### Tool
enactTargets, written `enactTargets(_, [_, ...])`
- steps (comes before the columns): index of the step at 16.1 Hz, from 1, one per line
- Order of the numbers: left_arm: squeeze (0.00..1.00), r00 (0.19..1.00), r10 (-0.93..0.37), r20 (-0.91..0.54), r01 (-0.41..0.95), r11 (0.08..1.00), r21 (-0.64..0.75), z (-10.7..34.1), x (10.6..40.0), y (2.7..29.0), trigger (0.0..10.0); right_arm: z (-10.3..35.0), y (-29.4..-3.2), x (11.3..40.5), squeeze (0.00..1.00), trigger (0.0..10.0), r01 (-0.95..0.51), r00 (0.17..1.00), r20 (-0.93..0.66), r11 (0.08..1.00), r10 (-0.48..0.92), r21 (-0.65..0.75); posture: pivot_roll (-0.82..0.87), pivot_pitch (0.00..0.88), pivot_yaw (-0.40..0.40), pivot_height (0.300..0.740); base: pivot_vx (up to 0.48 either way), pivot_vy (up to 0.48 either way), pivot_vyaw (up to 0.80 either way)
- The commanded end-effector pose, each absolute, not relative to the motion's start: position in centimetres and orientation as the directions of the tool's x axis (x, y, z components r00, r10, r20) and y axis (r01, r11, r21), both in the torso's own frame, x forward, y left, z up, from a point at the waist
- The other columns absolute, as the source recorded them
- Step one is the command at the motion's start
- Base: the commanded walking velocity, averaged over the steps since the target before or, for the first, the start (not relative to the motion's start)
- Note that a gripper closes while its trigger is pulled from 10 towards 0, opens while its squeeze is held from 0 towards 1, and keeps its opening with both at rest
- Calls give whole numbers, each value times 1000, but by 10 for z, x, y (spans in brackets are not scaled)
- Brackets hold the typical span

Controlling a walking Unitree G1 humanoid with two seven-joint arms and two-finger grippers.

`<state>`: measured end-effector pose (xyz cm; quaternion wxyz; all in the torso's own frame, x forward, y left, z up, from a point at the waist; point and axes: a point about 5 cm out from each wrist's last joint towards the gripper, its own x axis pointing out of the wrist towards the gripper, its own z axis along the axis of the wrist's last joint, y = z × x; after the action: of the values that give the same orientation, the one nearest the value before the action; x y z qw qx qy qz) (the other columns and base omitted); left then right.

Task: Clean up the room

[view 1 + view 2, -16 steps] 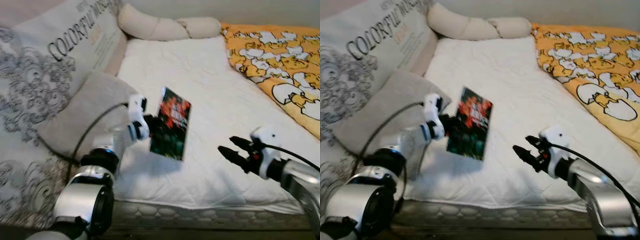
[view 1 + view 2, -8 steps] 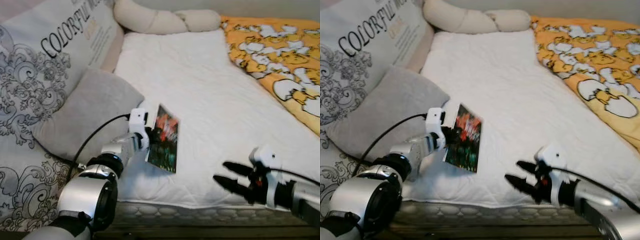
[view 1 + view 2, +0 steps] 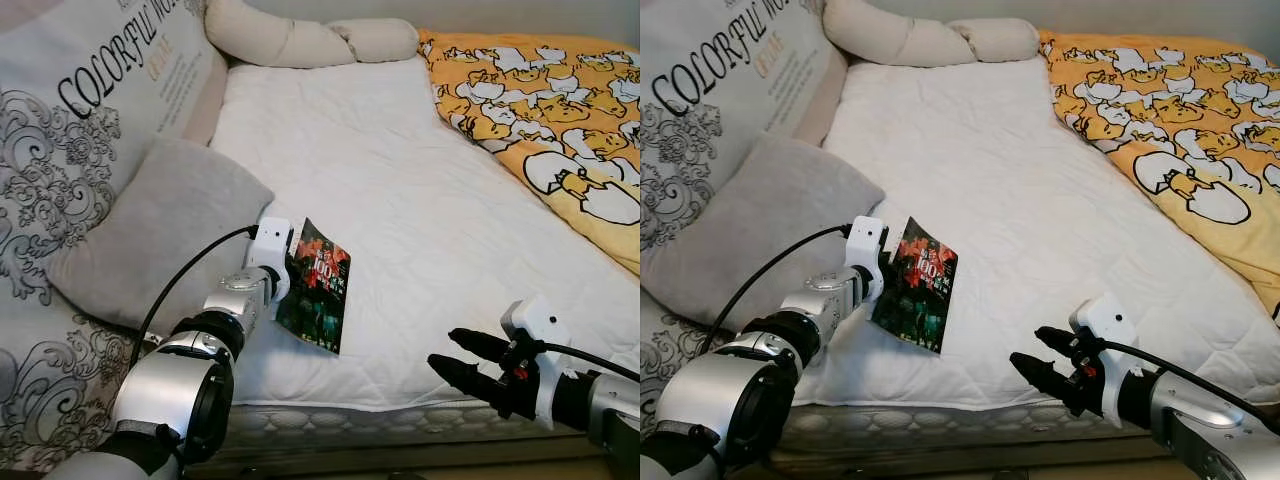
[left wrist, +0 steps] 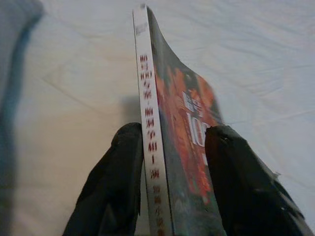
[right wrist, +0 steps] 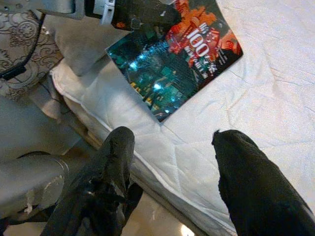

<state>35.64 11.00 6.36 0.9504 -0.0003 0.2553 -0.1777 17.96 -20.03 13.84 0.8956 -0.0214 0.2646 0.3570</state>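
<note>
**Book pinched at the spine, above the mattress**

Book sits in the lower-centre of the left eye frame, held tilted on edge above the white mattress, close to its near edge. Your left gripper pinches it across the spine end; in the left wrist view one black finger presses the spine side and the other the glossy cover. The free end of the cover bows away from the fingers.

Your right gripper hovers at lower right, beyond the mattress edge, fingers spread and holding nothing.

Risks, as judged from here:
- The grip is narrow and at one end only. The cover looks slick, so a quick wrist swing could let the book pivot or slide out.
- The book hangs near the mattress edge. If it slips, it likely drops to the bed rather than the floor.
- The grey pillow lies just beside the left forearm, and the arm's cable loops over it. Pulling back could snag it.
- Where the book belongs cannot be told from these views.
</note>
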Motion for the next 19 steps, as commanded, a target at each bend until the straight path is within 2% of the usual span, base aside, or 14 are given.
enactTargets(1, [1000, 814, -318, -486, 341, 939, -42, 65, 358, 112, 10000, 142, -201, 180, 0, 10000, -642, 623, -484, 755, 614, 130, -379, 47, 39, 740, 0, 0, 0])
enactTargets(2, [576, 827, -268, -494, 321, 947, 24, 63, 357, 119, 10000, 143, -202, 183, 0, 10000, -632, 636, -484, 766, 601, 120, -378, 44, 36, 740, 0, 0, 0])
enactTargets(3, [0, 834, -238, -497, 309, 949, 63, 61, 357, 125, 10000, 143, -203, 184, 0, 10000, -625, 644, -483, 772, 593, 113, -376, 41, 34, 740, 0, 0, 0])
enactTargets(5, [0, 840, -190, -508, 281, 954, 108, 57, 354, 135, 10000, 143, -204, 189, 0, 10000, -616, 658, -481, 782, 579, 99, -367, 30, 33, 740, 0, 0, 0])
enactTargets(9, [0, 861, -180, -475, 244, 967, 76, 59, 355, 146, 10000, 141, -199, 199, 0, 10000, -610, 680, -454, 788, 576, 87, -327, 0, 44, 740, 0, 0, 0])
enactTargets(11, [0, 879, -259, -399, 253, 965, -68, 71, 361, 144, 10000, 136, -196, 208, 0, 10000, -572, 720, -431, 817, 545, 77, -287, 0, 57, 740, 0, 0, 0])
enactTargets(13, [0, 879, -337, -337, 313, 942, -124, 74, 360, 142, 10000, 125, -191, 218, 0, 10000, -514, 767, -414, 856, 490, 60, -224, 0, 68, 740, 0, 0, 0])
enactTargets(16, [0, 868, -416, -270, 401, 909, -113, 64, 341, 138, 10000, 103, -186, 231, 0, 10000, -459, 786, -461, 889, 412, 12, -165, 0, 65, 740, 0, 0, 0])
enactTargets(19, [0, 881, -445, -161, 441, 895, -63, 80, 319, 138, 10000, 93, -181, 244, 0, 10000, -374, 844, -419, 928, 336, -8, -109, 0, 63, 740, 0, 0, 0])
